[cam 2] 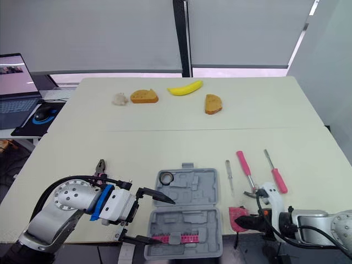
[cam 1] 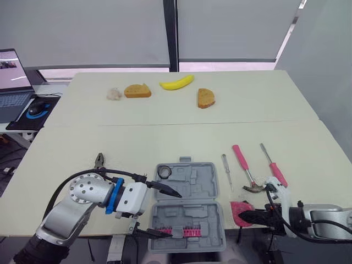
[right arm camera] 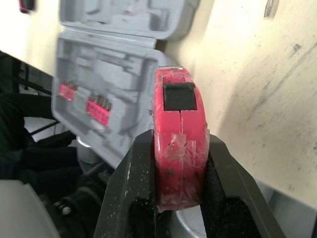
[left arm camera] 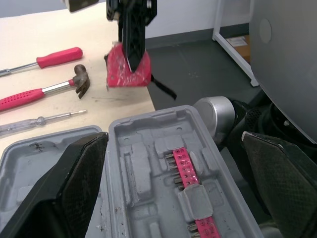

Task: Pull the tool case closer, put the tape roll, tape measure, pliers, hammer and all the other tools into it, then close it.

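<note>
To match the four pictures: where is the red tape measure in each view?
Left eye view: tape measure right of the tool case, in the right gripper.
Right eye view: tape measure in the same place.
Left wrist view: tape measure beyond the case, by the hammer.
Right wrist view: tape measure between the fingers, case behind.
Shared landmark: the pink bit strip.

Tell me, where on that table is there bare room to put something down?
Widest free patch: the band between the banana and the case. More bare top lies left of the pliers. Crowded: right of the case, where screwdrivers, hammer and the right gripper holding the tape measure sit close.
</note>
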Robot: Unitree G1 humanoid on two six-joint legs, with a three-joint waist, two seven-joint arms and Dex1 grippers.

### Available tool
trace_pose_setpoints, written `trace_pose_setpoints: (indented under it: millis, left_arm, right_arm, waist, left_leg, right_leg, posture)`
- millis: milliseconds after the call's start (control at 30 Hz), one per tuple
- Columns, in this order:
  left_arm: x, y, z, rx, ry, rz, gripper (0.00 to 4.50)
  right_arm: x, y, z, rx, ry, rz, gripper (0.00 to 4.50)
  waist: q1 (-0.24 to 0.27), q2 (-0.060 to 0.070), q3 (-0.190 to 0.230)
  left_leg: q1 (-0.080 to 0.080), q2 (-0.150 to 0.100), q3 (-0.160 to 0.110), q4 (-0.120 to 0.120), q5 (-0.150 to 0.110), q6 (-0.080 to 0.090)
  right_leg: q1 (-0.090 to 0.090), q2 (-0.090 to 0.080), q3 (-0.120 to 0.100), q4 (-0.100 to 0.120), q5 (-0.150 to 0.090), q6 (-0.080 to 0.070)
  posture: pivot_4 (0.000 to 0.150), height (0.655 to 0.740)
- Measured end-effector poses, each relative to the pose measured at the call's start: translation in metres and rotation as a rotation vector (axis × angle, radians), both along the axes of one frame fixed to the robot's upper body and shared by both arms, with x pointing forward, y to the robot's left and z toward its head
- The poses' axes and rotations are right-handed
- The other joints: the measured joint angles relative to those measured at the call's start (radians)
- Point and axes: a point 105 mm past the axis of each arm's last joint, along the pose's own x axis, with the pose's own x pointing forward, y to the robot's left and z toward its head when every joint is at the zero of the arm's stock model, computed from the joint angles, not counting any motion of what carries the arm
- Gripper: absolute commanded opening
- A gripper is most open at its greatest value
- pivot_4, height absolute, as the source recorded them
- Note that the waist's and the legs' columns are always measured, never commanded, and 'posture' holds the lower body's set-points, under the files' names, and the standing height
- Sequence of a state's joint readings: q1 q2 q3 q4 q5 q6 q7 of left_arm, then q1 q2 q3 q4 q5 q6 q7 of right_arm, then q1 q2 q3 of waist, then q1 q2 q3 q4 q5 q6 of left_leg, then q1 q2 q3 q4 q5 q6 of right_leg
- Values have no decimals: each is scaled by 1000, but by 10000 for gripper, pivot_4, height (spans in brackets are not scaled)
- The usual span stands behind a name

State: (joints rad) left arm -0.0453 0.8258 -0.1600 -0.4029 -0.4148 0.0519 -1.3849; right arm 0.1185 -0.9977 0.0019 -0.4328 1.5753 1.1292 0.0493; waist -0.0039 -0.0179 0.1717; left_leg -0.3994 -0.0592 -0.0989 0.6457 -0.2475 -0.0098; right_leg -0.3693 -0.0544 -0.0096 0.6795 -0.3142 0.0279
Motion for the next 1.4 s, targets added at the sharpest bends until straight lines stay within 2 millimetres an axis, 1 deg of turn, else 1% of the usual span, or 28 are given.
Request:
trace_pose_setpoints:
  millis: [167, 300, 600, 667, 700, 800, 900, 967, 1033, 1067, 1167, 1233, 1300, 1333, 1400]
  left_arm:
    - [-2, -4, 1, -6, -14, -5, 45000]
    - [-2, -7, -1, -9, -13, -5, 45000]
    - [1, -12, 0, -28, -21, -8, 45000]
    - [3, -11, -2, -27, -14, 5, 45000]
    - [4, -10, -3, -26, -11, 11, 45000]
    - [5, -11, -4, -32, -22, 19, 45000]
    - [6, -12, -4, -39, -28, 20, 45000]
    - [6, -12, -5, -36, -25, 22, 45000]
    - [6, -14, -6, -38, -24, 21, 45000]
    - [6, -14, -7, -36, -26, 22, 45000]
    - [7, -14, -8, -37, -25, 28, 45000]
    - [7, -14, -8, -40, -27, 32, 45000]
    - [8, -14, -8, -41, -30, 36, 45000]
    - [9, -14, -8, -41, -31, 37, 45000]
    - [9, -13, -9, -40, -26, 42, 45000]
  right_arm:
    - [9, 4, -13, -29, -1, -5, 7634]
    - [11, 7, -23, -49, 13, 5, 7634]
    - [15, 10, -24, -50, 32, 27, 7634]
    - [15, 10, -25, -44, 40, 23, 14749]
    - [15, 9, -26, -40, 47, 16, 16272]
    - [16, 8, -29, -22, 77, -26, 23383]
    - [19, 3, -25, -18, 77, -50, 30590]
    - [17, -2, -23, -20, 77, -64, 35834]
    - [10, -11, -21, -41, 91, -69, 42564]
    - [7, -17, -18, -64, 89, -68, 44867]
    - [-1, -31, -8, -104, 80, -66, 44867]
    - [-4, -34, 3, -159, -9, -13, 44867]
    - [-4, -35, 14, -249, -156, 90, 44867]
    - [0, -34, 20, -296, -261, 146, 44867]
    - [10, -24, 32, -344, -550, 299, 44867]
  waist:
    - [1, 0, 0]
    - [1, 1, 0]
    - [1, 0, 0]
    - [1, 0, 0]
    - [1, 0, 0]
    - [1, 1, 0]
    - [1, 1, 0]
    - [1, 1, 0]
    - [1, 1, 0]
    - [2, 1, 0]
    - [2, 1, 0]
    - [2, 2, -1]
    - [1, 5, -1]
    - [0, 5, -1]
    - [0, 4, -2]
  left_leg:
    - [0, 0, 0, 0, 0, 0]
    - [0, 0, 0, 0, 0, 0]
    - [1, 0, 0, 0, 0, 0]
    - [1, 0, 0, 0, 0, 0]
    - [1, 0, 0, 0, 0, 0]
    - [0, 0, 0, 0, 0, 0]
    - [0, 0, 0, 0, 0, 0]
    - [0, 0, 0, 0, 0, 0]
    - [0, 0, 0, 0, 0, 0]
    - [0, -1, 0, 0, 0, 0]
    - [0, 0, 0, 0, 0, 0]
    - [0, 0, 0, 0, 0, 0]
    - [1, 0, 0, -1, 0, 0]
    - [1, 0, 0, -1, 0, 0]
    - [1, 1, -1, 0, 0, 0]
  right_leg:
    - [0, 0, 0, 0, 0, 0]
    - [0, 0, 0, 0, 0, 0]
    - [0, 0, 0, 1, 0, 0]
    - [0, 0, 0, 1, 0, 0]
    - [0, 0, 0, 1, 0, 0]
    - [0, 0, 0, 1, 0, 0]
    - [0, 0, 0, 1, 0, 0]
    - [0, 0, 0, 1, 0, 0]
    - [0, 0, 0, 1, 0, 0]
    - [0, 0, 0, 1, 0, 0]
    - [1, 0, 0, 1, 0, 0]
    - [0, 0, -1, 1, 0, 0]
    - [0, 1, -1, 0, 0, 1]
    - [0, 1, -1, 0, -1, 3]
    - [0, 1, -2, 0, -3, 6]
  posture:
    - [1500, 7400]
    - [1500, 7400]
    - [1500, 7400]
    - [1500, 7400]
    - [1500, 7400]
    - [1500, 7400]
    - [1500, 7400]
    - [1500, 7400]
    - [1500, 7400]
    - [1500, 7400]
    - [1500, 7400]
    - [1500, 7400]
    - [1500, 7400]
    - [1500, 7400]
    - [1500, 7400]
